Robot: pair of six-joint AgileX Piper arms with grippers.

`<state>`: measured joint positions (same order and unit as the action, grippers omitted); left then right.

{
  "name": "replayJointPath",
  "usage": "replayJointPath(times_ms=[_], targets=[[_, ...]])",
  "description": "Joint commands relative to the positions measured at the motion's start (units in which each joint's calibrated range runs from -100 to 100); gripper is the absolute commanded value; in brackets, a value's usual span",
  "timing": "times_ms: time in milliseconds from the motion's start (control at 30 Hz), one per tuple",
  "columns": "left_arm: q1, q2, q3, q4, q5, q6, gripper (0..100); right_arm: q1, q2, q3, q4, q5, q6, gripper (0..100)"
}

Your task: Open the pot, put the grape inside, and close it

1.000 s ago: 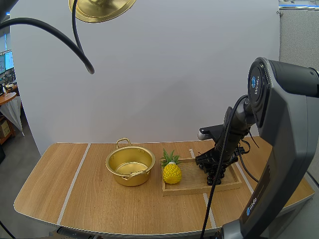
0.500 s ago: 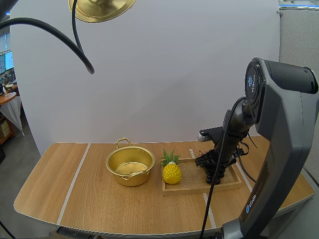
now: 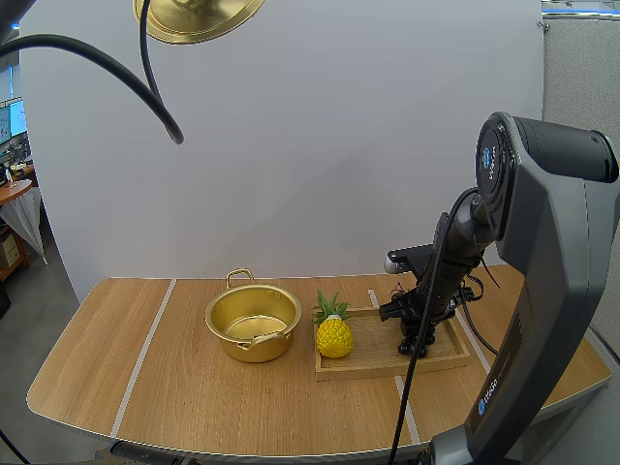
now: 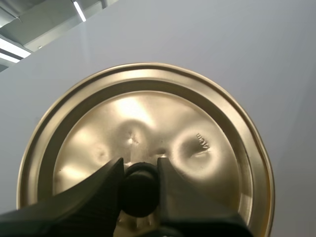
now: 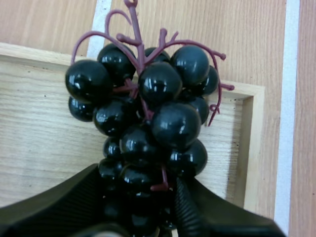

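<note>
The gold pot stands open on the table, left of the tray. Its gold lid hangs high above the table's left side. In the left wrist view my left gripper is shut on the lid's black knob, with the lid behind it. A bunch of dark grapes with a purple stem is pinched at its lower end by my right gripper. In the high view that gripper holds the grapes over the right part of the wooden tray.
A yellow toy pineapple stands on the tray's left end, between the pot and the grapes. The tray's rim lies just beyond the bunch. Pale tape lines cross the tabletop.
My right gripper has closed on the grapes over the tray. The lid and the left gripper have not moved.
</note>
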<state>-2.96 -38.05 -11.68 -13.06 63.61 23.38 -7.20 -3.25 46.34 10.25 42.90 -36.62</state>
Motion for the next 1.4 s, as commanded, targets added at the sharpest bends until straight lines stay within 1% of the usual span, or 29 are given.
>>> replayJointPath(times_ms=[0,200,533,567,900,1033,1133,1200,1300,1367], targets=[[-0.18,-0.3,-0.4,0.4,-1.4,-0.5,0,-0.1,0.0,0.2,1.0,2.2,0.1,0],[-0.18,-0.3,-0.4,0.4,-1.4,-0.5,0,-0.1,-3.7,0.2,1.0,2.5,0.1,0],[-0.18,-0.3,-0.4,0.4,-1.4,-0.5,0,-0.1,-18.6,0.0,1.6,3.9,0.1,0],[-0.18,-0.3,-0.4,0.4,-1.4,-0.5,0,-0.1,-21.3,0.0,1.6,4.1,-0.3,0],[-0.18,-0.3,-0.4,0.4,-1.4,-0.5,0,-0.1,-33.0,-0.3,1.6,4.1,-1.4,0],[-0.18,-0.3,-0.4,0.4,-1.4,-0.5,0,-0.1,-35.3,-3.7,1.8,9.3,-1.5,0],[-0.18,-0.3,-0.4,0.4,-1.4,-0.5,0,-0.1,-35.7,-7.8,3.7,15.3,-1.5,0],[-0.18,-0.3,-0.4,0.4,-1.4,-0.5,0,-0.1,-35.7,-10.2,6.1,19.2,-2.2,0],[-0.18,-0.3,-0.4,0.4,-1.4,-0.5,0,-0.1,-35.7,-13.0,11.4,24.1,-5.3,0],[-0.18,-0.3,-0.4,0.4,-1.4,-0.5,0,-0.1,-35.7,-14.4,15.9,27.9,-8.0,0]])
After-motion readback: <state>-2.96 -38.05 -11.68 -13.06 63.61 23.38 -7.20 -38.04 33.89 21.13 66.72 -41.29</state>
